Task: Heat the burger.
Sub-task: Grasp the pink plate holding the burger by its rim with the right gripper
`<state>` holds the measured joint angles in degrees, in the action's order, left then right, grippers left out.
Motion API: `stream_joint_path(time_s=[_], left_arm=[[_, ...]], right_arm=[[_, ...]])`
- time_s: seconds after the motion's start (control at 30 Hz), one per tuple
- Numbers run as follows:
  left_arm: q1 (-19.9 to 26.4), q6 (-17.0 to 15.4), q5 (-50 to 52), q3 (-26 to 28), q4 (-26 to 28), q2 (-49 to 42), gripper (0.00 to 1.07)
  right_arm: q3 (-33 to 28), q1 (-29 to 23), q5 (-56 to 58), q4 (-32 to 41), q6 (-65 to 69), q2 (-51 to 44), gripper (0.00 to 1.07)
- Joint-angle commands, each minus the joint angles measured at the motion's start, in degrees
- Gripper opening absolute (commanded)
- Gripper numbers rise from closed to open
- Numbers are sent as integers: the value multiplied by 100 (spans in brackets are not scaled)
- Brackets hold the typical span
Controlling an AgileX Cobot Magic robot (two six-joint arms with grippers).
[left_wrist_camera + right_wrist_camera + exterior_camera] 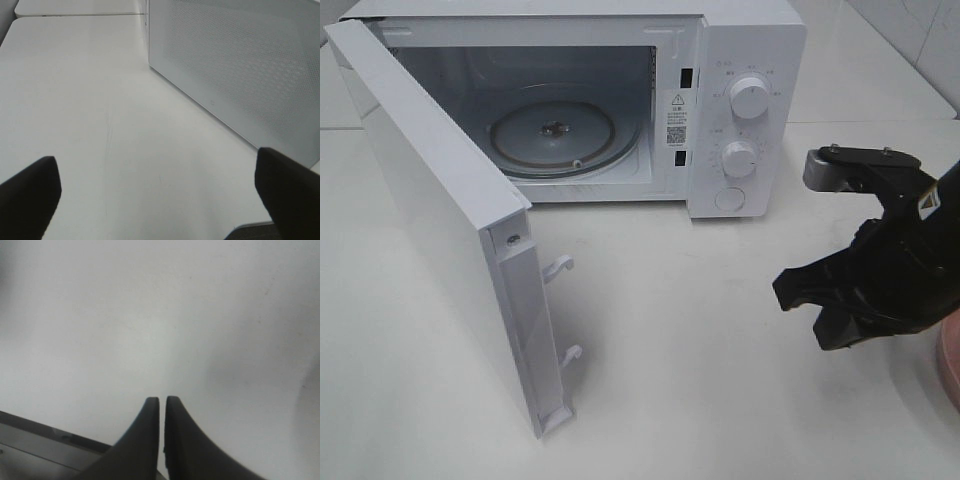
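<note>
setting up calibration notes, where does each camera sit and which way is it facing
exterior high: mounted high in front, looking down at the open microwave on the white table; right gripper shows.
left wrist: low over the table, facing a perforated microwave panel; left gripper, open, frames it.
right wrist: looking at the table past shut fingers.
shared: exterior and left wrist both show the microwave.

The right end effector point(162, 400) has matte black fingers point(140, 440) tapering to narrow, curved tips. Behind it sits a grey metal bracket point(835, 170) with small screws, plus a small yellowish label point(926, 206) on the black housing. The left end effector point(159, 192) shows blunt black fingertips point(30, 195).
</note>
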<state>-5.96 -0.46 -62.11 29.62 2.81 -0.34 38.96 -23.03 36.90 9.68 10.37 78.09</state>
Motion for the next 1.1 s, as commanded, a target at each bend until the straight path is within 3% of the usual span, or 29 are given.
stream_joint_path(time_s=[0.03, 0.07, 0.13, 0.17, 0.2, 0.23, 0.3, 0.33, 0.4, 0.53, 0.77, 1.1], left_arm=[[-11, 6, 80, 0, 34, -17, 98], [-11, 6, 80, 0, 34, -17, 98], [-11, 6, 80, 0, 34, -17, 98], [-11, 6, 80, 0, 34, -17, 98], [-11, 6, 80, 0, 34, -17, 98], [-11, 6, 80, 0, 34, -17, 98], [-11, 6, 80, 0, 34, -17, 98], [-11, 6, 80, 0, 34, -17, 98], [-11, 6, 80, 0, 34, -17, 98], [-11, 6, 80, 0, 34, -17, 98], [-11, 6, 80, 0, 34, -17, 98], [-11, 6, 80, 0, 34, -17, 98]], right_arm=[[0, 40, 441, -390, -63, -241, 16], [0, 40, 441, -390, -63, -241, 16], [0, 40, 665, -579, -69, -413, 30], [0, 40, 665, -579, -69, -413, 30], [0, 40, 762, -630, -69, -521, 43], [0, 40, 762, -630, -69, -521, 43], [0, 40, 796, -739, -69, -676, 65], [0, 40, 796, -739, -69, -676, 65], [0, 40, 848, -922, -69, -751, 91], [0, 120, 974, -1043, -69, -745, 97], [0, 1054, 1106, -1295, -69, -733, 91], [-6, 1690, 905, -1673, -109, -733, 87]])
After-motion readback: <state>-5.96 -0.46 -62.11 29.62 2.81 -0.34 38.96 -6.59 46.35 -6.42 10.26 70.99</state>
